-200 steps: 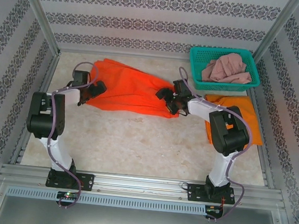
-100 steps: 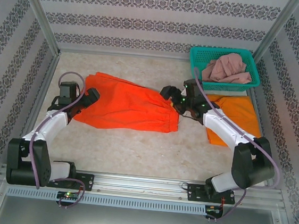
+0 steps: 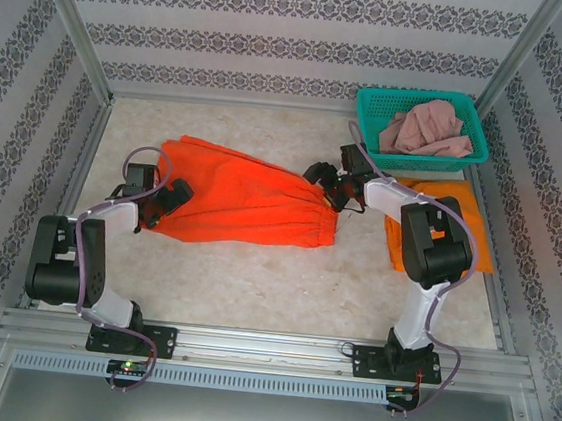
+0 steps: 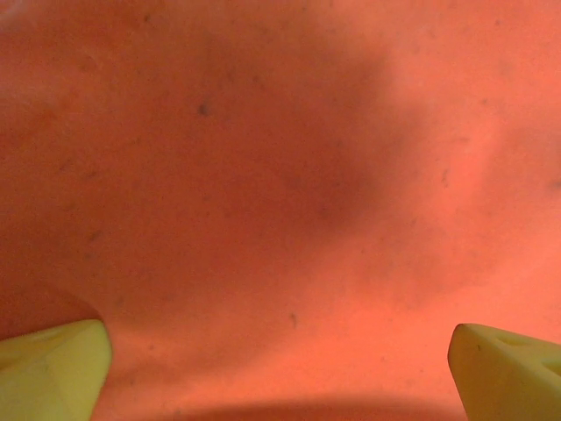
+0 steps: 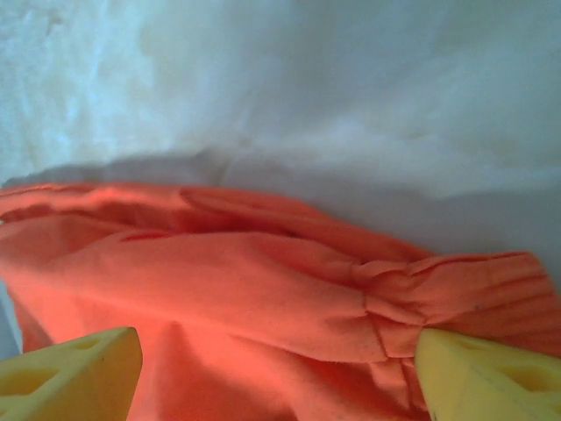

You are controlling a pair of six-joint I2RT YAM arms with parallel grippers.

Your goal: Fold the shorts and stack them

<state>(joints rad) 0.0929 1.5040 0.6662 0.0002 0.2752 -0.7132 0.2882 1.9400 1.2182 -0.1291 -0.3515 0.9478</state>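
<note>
The red-orange shorts (image 3: pixel 247 202) lie spread flat across the middle of the table, gathered waist to the right. My left gripper (image 3: pixel 169 202) sits at their left end; in the left wrist view its open gripper (image 4: pixel 280 377) hovers close over red-orange fabric (image 4: pixel 280 175). My right gripper (image 3: pixel 327 182) is at the waist's far corner, open, with the gathered waistband (image 5: pixel 456 289) lying between its fingertips (image 5: pixel 79 373). The yellow-orange shorts (image 3: pixel 462 209) lie folded at the right, partly under the right arm. The dusty pink shorts (image 3: pixel 425 127) are bunched in the basket.
A teal mesh basket (image 3: pixel 373 105) stands at the back right corner. Aluminium frame posts and patterned walls enclose the table on three sides. Bare tabletop (image 3: pixel 254 278) stretches between the shorts and the arm bases.
My left gripper has moved nearer along the shorts' left end, dragging that end toward the front. The right gripper has stayed by the waistband while its arm swung out and back.
</note>
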